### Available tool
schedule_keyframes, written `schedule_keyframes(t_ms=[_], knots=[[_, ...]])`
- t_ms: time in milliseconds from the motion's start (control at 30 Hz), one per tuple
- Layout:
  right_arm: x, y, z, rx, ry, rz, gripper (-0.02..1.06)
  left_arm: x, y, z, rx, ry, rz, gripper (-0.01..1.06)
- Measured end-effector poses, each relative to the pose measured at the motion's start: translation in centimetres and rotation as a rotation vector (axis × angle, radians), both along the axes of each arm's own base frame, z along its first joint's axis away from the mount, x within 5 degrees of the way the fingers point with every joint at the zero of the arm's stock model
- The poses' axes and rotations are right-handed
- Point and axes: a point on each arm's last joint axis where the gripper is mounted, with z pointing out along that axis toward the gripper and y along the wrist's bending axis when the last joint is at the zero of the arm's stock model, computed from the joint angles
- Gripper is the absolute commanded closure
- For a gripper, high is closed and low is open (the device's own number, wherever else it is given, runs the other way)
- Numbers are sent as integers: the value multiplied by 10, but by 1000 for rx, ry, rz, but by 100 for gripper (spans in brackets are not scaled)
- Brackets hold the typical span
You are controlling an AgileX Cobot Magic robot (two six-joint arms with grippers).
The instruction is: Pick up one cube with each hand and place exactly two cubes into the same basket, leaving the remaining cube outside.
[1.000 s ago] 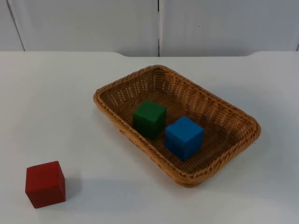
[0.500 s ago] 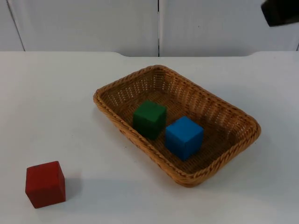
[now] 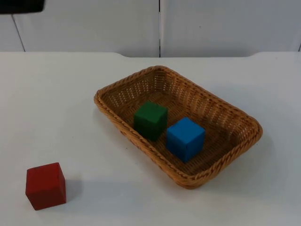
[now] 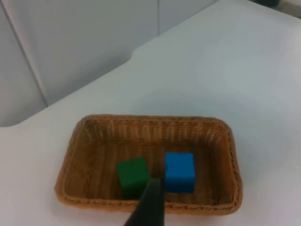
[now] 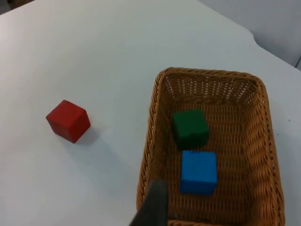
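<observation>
A wicker basket (image 3: 129, 81) lies at the table's middle with a green cube (image 3: 150, 120) and a blue cube (image 3: 185, 138) side by side inside it. A red cube (image 3: 45, 185) stands alone on the table near the front left, well apart from the basket. The left arm (image 3: 21, 5) pokes in at the far left by the wall. My left gripper (image 4: 149, 207) hangs high, looking down on the basket (image 4: 150, 118), green cube (image 4: 133, 174) and blue cube (image 4: 179, 171). My right gripper (image 5: 153, 207) is also raised above the basket (image 5: 211, 71), with the red cube (image 5: 68, 120) off to its side.
The white table (image 3: 56, 103) ends at a grey partition wall (image 3: 94, 23) behind the basket. Bare table surface runs all around the basket and the red cube.
A black part of the right arm at the upper right half a second ago is gone. A black part of the left arm has come in at the upper left. The cubes and basket stayed put.
</observation>
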Motion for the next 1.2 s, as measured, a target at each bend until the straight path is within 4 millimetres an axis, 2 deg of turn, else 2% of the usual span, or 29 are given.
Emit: schedule_keyframes(t_ms=[267,567,1000,1200], knots=[[-29,-17,-5,26,-46,0,28,-31,16,-3,-20,-31,48,22],[-64,-38,-9,69,-133,-10,28,-66,37,-19,-22,-58,126,22],[-92,-65,-11,53,-141,-123,28,-103,65,-34,17,-76,265,22],[-102,-73,-13,41,-132,-155,28,-113,73,-40,35,-60,309,22]])
